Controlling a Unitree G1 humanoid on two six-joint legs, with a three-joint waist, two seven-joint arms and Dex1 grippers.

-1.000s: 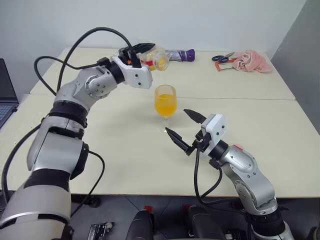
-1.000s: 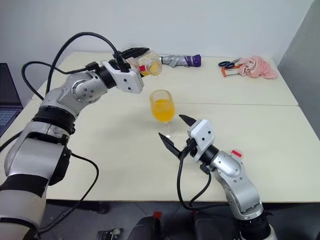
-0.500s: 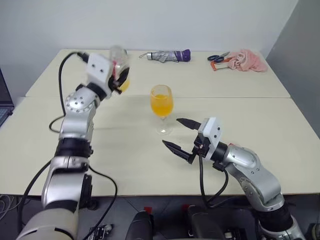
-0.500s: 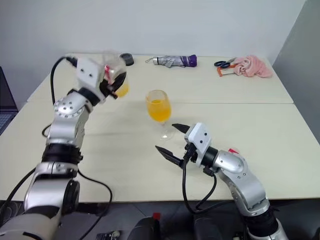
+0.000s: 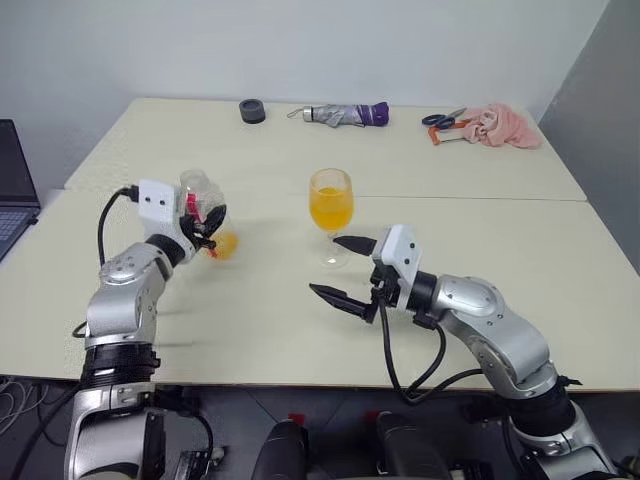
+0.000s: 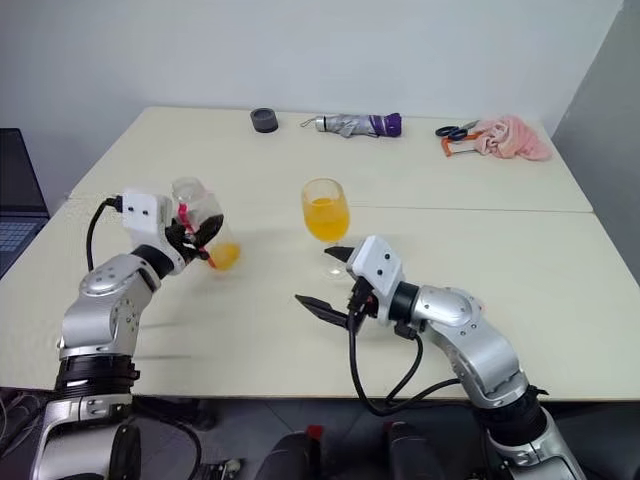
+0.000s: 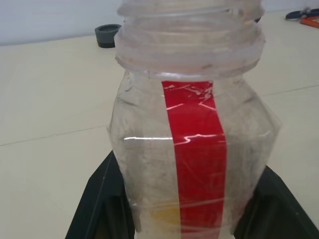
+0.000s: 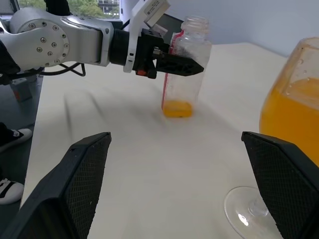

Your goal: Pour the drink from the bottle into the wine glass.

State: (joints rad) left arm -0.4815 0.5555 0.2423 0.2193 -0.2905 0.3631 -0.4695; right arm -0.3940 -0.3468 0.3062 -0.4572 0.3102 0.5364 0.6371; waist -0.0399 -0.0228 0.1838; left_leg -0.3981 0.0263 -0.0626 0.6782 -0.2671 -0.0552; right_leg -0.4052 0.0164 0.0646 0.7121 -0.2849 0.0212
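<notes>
The wine glass (image 5: 331, 203) stands upright mid-table, its bowl over half full of the orange drink (image 5: 330, 210). The clear bottle (image 5: 200, 205), with a red label stripe and no cap, is upright to the left of the glass. A little drink (image 5: 223, 245) sits at its bottom. My left gripper (image 5: 207, 232) is shut on the bottle's body; its black fingers (image 7: 99, 199) flank the bottle (image 7: 194, 149) in the left wrist view. Whether the bottle's base touches the table I cannot tell. My right gripper (image 5: 323, 265) stands open and empty just in front of the glass's foot.
Along the far edge lie a black round cap-like object (image 5: 252, 110), a folded umbrella (image 5: 345, 113), scissors (image 5: 440, 118) and a pink cloth (image 5: 495, 126). A laptop (image 5: 15, 190) sits at the left edge. A seam (image 5: 480, 198) runs across the table behind the glass.
My left arm swung the bottle down and left, away from above the glass, and turned it from tipped over to upright. The right gripper edged slightly left, still open.
</notes>
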